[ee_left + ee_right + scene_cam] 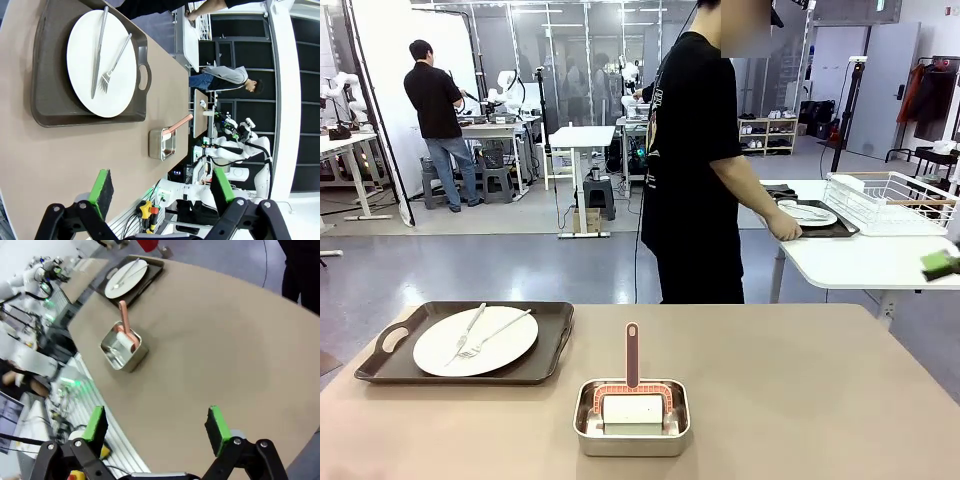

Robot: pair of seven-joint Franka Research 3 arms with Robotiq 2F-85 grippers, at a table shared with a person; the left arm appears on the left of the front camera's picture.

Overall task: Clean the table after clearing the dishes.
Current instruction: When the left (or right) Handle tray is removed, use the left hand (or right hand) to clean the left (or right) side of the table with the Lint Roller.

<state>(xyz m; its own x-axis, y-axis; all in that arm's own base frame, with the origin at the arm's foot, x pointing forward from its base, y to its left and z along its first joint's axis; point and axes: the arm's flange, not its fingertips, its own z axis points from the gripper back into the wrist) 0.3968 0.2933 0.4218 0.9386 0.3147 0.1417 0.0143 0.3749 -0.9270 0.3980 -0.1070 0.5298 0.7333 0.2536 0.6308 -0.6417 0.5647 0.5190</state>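
While the left gripper [161, 190] hangs spread over the edge of the table [75, 150], the white plate [112, 95] with fork [116, 57] and knife [98, 52] sits on its brown tray [45, 100] ahead of its fingers. The right gripper [155, 422], equally spread, has the steel pan [122, 350] ahead-left, the tray farther beyond.

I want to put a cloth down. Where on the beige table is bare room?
Bare: the right half of the table, from the steel pan to the right edge. Crowded: the left side, where the tray holds plate, fork and knife.
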